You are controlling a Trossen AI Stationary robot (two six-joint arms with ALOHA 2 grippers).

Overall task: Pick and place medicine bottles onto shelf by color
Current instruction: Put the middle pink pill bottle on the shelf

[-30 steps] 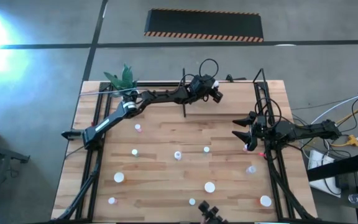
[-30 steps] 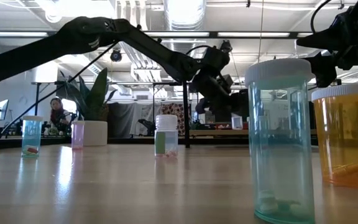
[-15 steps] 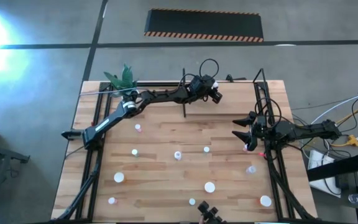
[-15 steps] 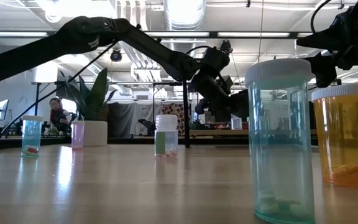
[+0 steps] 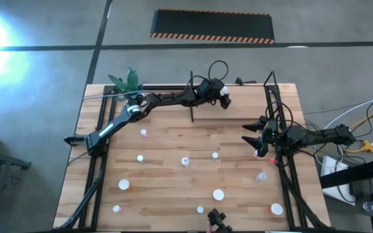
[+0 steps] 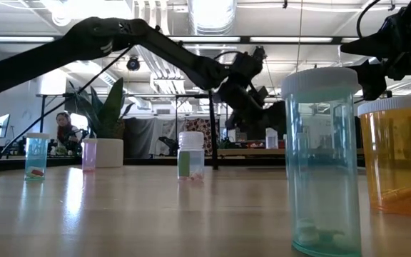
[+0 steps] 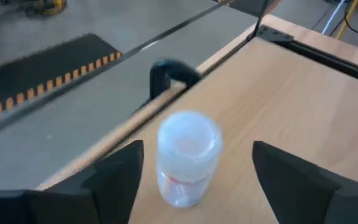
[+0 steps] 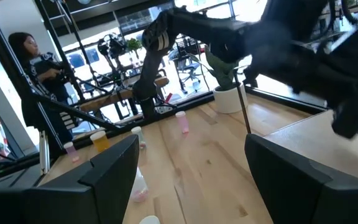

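A white-capped, clear white medicine bottle [image 7: 187,155] stands upright on its base on the shelf's light-wood board [image 7: 303,93], near the board's edge. My left gripper [image 7: 197,148] is open, one finger on each side of that bottle with a gap on both sides. In the high view it [image 5: 220,97] reaches to the table's far middle. The low view shows this bottle [image 6: 270,138] on the shelf [image 6: 248,151], beside the gripper. My right gripper [image 5: 254,139] waits open over the table's right side. Several more bottles [image 5: 185,162] stand scattered on the tabletop.
In the low view a teal bottle [image 6: 320,160] and an orange one [image 6: 398,157] stand close to the camera; farther off stand a white one [image 6: 190,155], a pink one [image 6: 89,154] and a plant pot [image 6: 109,152]. A black shelf post [image 5: 192,107] stands beside my left arm. A person [image 8: 33,62] is beyond the table.
My left gripper has opened wider around the white bottle, which stands on the shelf board between the spread fingers. My right arm has kept still.
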